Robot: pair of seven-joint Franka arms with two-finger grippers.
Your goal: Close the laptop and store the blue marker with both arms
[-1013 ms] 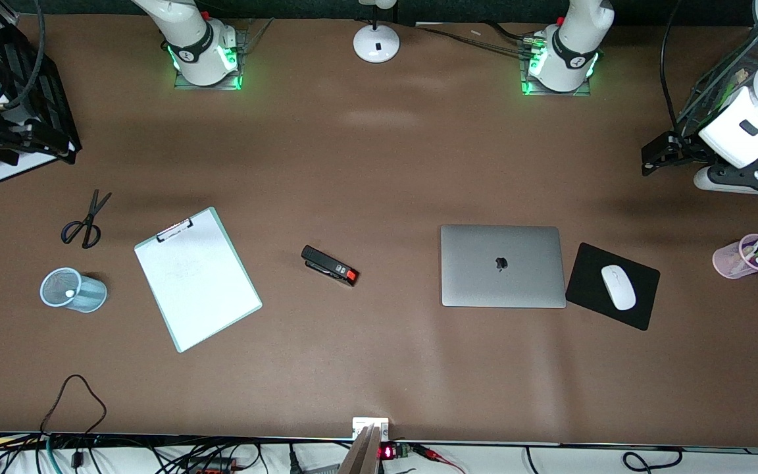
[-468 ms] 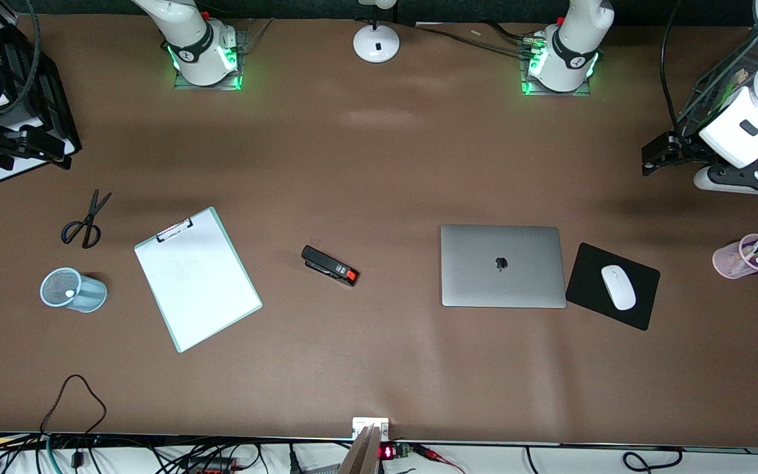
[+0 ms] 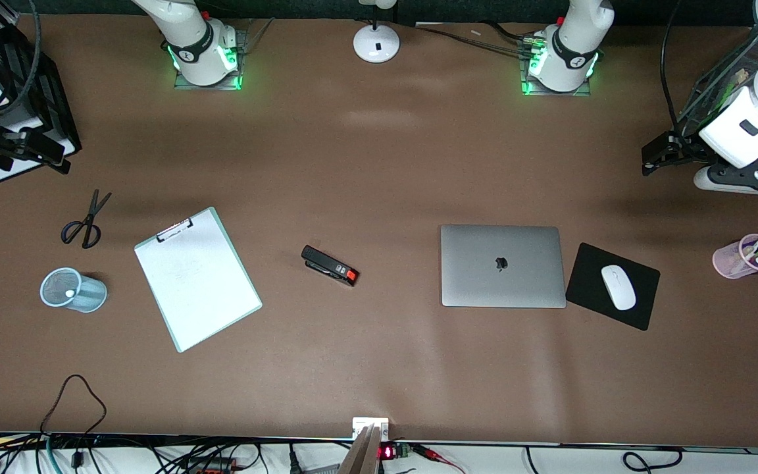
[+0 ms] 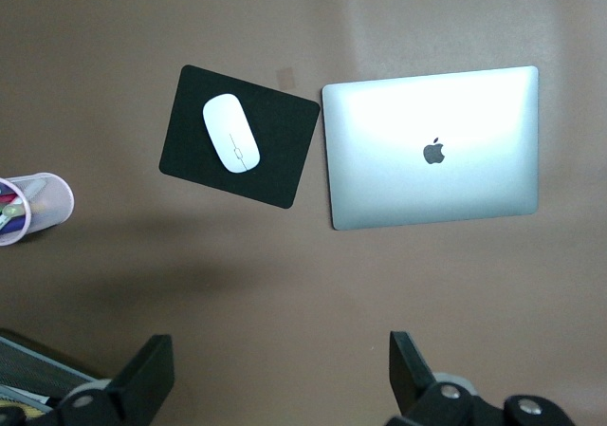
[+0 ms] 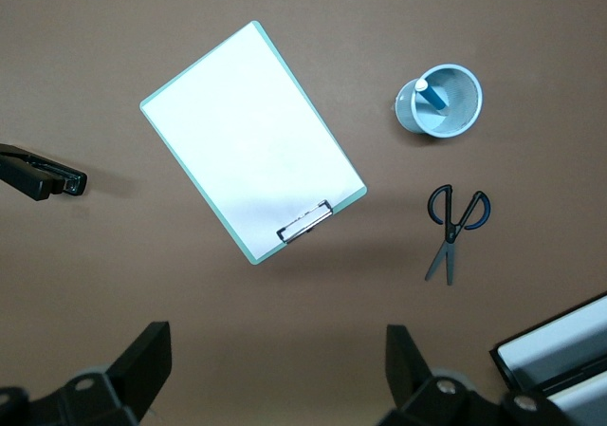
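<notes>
Laptop (image 3: 502,266), slim silver-grey with the dark apple logo on its lid, lies flat and fully shut on the brown tabletop (image 3: 379,164), toward the left arm's end, its side edge just beside the black mouse pad (image 3: 612,286) carrying the white mouse (image 3: 618,287). Blue marker (image 5: 432,96), sky-blue with a pale end, stands tilted inside the light-blue mesh cup (image 3: 73,289) near the right arm's end of the tabletop, nearer the front camera than the black-handled scissors (image 3: 85,221).

Judgement: both goals look met, so the step in hand is retreat and park.

- Left tool (image 4: 275,379): fingers spread wide, nothing between them, up over bare tabletop near the left arm's edge, by the black wire rack (image 3: 724,99).
- Right tool (image 5: 275,379): fingers spread wide, empty, up over the right arm's edge, by the black tray (image 3: 14,99).

To do it well:
- Keep both tools high and level; don't sweep low over the pink pen cup (image 3: 745,257) or the mesh cup, both tip easily.
- Watch clearance to the rack and the tray at the tabletop edges; those are the only close obstacles.
- Leave the white clipboard with mint-green edge (image 3: 197,278) and black stapler with red tip (image 3: 329,265) alone, well apart from either tool.
- No re-touch of the lid; it sits flush.
</notes>
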